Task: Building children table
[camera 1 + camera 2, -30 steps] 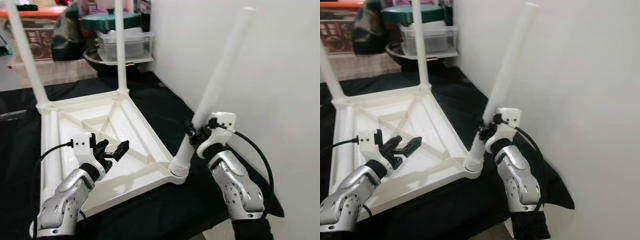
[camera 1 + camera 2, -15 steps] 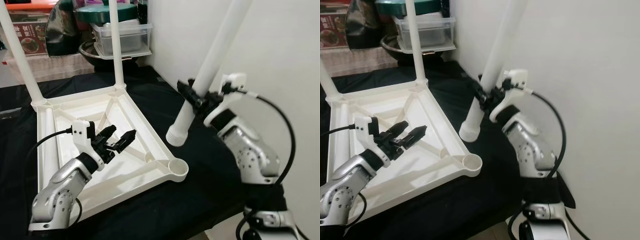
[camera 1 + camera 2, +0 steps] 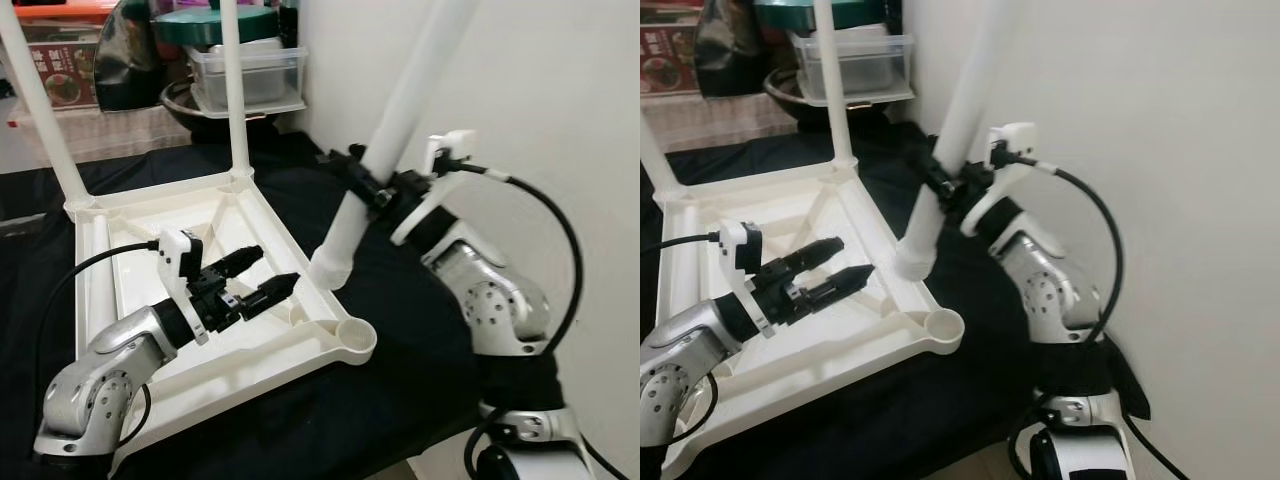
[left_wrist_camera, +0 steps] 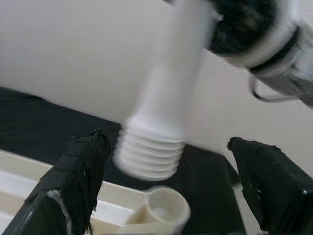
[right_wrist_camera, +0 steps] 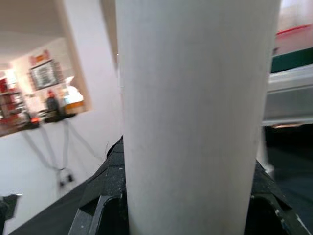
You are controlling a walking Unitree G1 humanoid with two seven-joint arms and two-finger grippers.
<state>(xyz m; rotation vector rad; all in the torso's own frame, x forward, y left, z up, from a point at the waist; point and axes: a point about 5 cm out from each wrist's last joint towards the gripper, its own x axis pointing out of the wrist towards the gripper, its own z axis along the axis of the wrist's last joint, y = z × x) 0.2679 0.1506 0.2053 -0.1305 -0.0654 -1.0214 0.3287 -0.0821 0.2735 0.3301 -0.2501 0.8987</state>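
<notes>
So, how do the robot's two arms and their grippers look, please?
Both arms are made of rounded silver metal segments with dark joints. The left gripper and the right gripper each have two long black fingers. A white boxy camera housing sits on each wrist, and a black cable loops from it back along the arm. I can make out no markings.

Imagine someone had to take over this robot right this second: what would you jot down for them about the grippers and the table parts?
Right gripper: shut on the loose white leg, held tilted, its threaded end hanging above the tabletop's rim, close to the empty corner socket but not in it.
Left gripper: open, empty, hovering over the upturned white tabletop, fingers aimed towards that socket.
Done: two legs stand upright in the far corners.
Left: line the held leg up over the socket, seat it and screw it in. The fourth corner cannot be made out.
</notes>
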